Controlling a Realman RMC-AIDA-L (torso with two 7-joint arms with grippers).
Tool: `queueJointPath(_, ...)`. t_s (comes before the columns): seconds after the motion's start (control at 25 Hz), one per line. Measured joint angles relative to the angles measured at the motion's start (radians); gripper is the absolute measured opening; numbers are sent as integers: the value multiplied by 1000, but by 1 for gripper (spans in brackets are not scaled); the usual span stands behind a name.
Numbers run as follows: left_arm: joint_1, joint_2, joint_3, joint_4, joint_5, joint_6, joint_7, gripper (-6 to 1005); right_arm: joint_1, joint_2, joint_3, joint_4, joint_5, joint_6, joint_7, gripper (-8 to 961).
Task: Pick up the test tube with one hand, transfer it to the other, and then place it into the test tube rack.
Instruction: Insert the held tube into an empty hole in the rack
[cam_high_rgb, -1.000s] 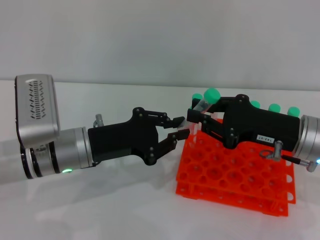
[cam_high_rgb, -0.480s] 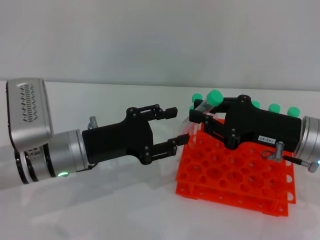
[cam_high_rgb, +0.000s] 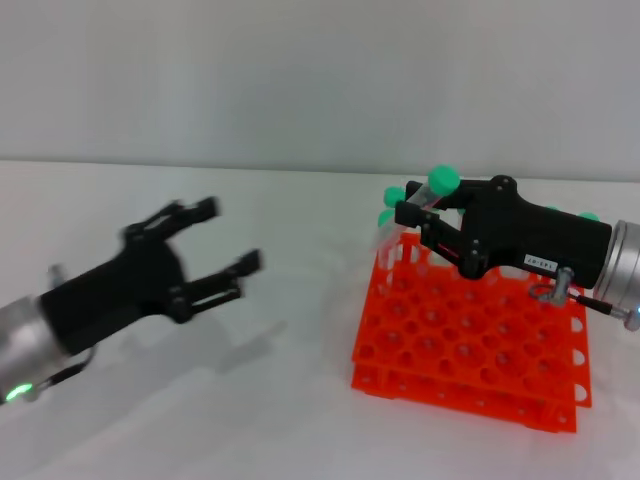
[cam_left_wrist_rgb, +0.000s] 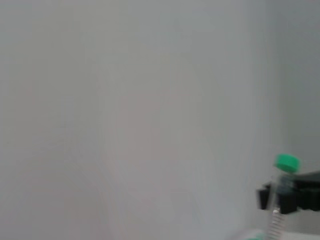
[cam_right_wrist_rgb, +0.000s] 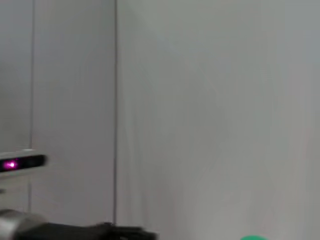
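My right gripper (cam_high_rgb: 413, 221), the one with the small white label, is shut on the test tube (cam_high_rgb: 441, 181). It holds the tube tilted, green cap up, above the back left corner of the orange-red test tube rack (cam_high_rgb: 470, 345). The tube's cap also shows in the left wrist view (cam_left_wrist_rgb: 286, 162), with the right gripper (cam_left_wrist_rgb: 292, 196) around the tube below it. My left gripper (cam_high_rgb: 228, 237) is open and empty, over the white table well to the left of the rack.
Other green-capped tubes (cam_high_rgb: 394, 195) stand in the rack's back row, partly hidden behind my right gripper. The white table (cam_high_rgb: 300, 420) runs around the rack, with a pale wall behind it. My left arm (cam_right_wrist_rgb: 55, 230) shows low in the right wrist view.
My left gripper has opened, let go of the tube and drawn back to the left, away from the rack. My right gripper keeps the tube and has stayed about where it was.
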Motion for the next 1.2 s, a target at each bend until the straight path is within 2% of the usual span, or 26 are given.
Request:
queueJointPath(0.08,57,-1,0,0,-63,3,9,870,1,-2,0,-8,-1,25,-5,207)
queueJointPath(0.28,173,-5,-1,18,-157,-4,34,878,1,-19,-1,-54,-31,69,23,208)
queueJointPath(0.56,259,-6,-2,43,-206,-21,46,879,2,-46,-2,-111,-129,113,114,211)
queueJointPath(0.64,269,-6,-2,52,-210,-28,46,879,4,-46,-4,-112,-135,125,116,211)
queueJointPath(0.96,270,-5,-2,65,-212,-46,48,879,15,0,-9,-121,-248,253,115,214)
queueJointPath(1.2,270,-4,-2,74,-212,-49,48,878,16,2,-23,-126,-260,295,117,216)
